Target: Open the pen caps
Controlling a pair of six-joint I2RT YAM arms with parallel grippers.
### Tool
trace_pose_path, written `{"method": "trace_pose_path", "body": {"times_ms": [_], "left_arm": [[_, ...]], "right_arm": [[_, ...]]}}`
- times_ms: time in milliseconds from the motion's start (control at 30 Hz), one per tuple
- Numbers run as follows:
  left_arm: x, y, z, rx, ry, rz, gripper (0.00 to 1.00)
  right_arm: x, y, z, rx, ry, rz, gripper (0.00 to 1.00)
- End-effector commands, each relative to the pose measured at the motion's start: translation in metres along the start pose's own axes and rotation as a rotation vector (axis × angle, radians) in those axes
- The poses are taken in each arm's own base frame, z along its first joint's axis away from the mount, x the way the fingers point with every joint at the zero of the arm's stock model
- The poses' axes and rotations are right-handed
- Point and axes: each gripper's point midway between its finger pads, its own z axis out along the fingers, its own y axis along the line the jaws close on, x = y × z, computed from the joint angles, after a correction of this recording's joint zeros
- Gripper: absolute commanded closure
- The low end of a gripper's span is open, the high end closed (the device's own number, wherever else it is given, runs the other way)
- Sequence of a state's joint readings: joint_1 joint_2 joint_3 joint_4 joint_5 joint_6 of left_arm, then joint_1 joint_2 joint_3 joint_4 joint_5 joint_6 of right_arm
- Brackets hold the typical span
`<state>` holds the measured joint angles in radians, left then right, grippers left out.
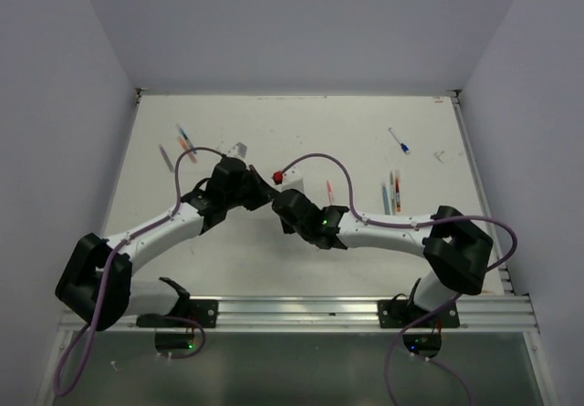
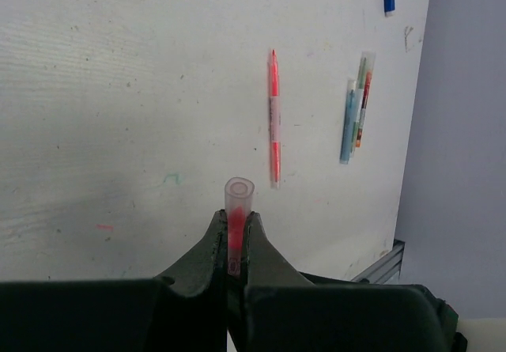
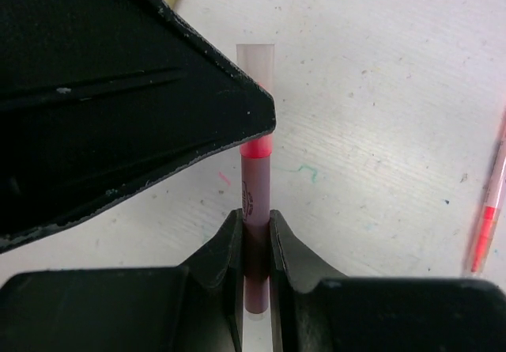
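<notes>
A pink-red pen hangs above the table between my two grippers, near the middle in the top view. My right gripper is shut on the pen's dull pink barrel. My left gripper is shut on the translucent pen cap at the pen's other end, with red showing through it. In the right wrist view the cap's pale end sticks out past the left gripper's black finger, which hides the cap's middle. The grippers face each other.
A red pen lies on the white table, right of the grippers. A cluster of pens and a blue-tipped pen lie at the right. More pens lie at the far left. Walls enclose the table on three sides.
</notes>
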<state>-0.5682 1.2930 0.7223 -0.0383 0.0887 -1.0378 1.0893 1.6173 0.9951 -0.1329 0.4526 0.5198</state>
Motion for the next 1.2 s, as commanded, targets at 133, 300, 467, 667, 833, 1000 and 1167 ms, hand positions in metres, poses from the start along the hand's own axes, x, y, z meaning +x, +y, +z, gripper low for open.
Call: {"method": "trace_pose_path", "body": {"times_ms": [133,300,467,667,833,1000,1167], "left_arm": [[-0.073,-0.032,-0.019,0.141,-0.289,-0.02,1.0],[-0.069,-0.039,-0.029,0.222,-0.286,0.039,1.0],[-0.065,-0.026,-0.037,0.221,-0.291,0.047,1.0],[-0.039,-0.016,-0.02,0.133,-0.113,0.176,1.0],[0.0,0.002,-0.002,0.077,-0.008,0.254,1.0],[0.039,0.015,0.024,0.034,0.119,0.293,1.0],[0.066,0.01,0.042,0.034,0.188,0.33,1.0]], "right_arm": [[0.018,0.008,-0.04,-0.322,0.042,-0.002,1.0],[-0.008,0.023,-0.07,-0.65,0.01,0.177,1.0],[-0.025,0.028,-0.081,-0.756,-0.004,0.269,1.0],[-0.016,-0.075,-0.046,-0.16,0.051,0.202,1.0],[-0.005,-0.145,-0.04,0.118,0.117,0.206,1.0],[0.008,-0.186,-0.02,0.236,0.186,0.229,1.0],[0.011,-0.19,0.004,0.231,0.217,0.214,1.0]]}}
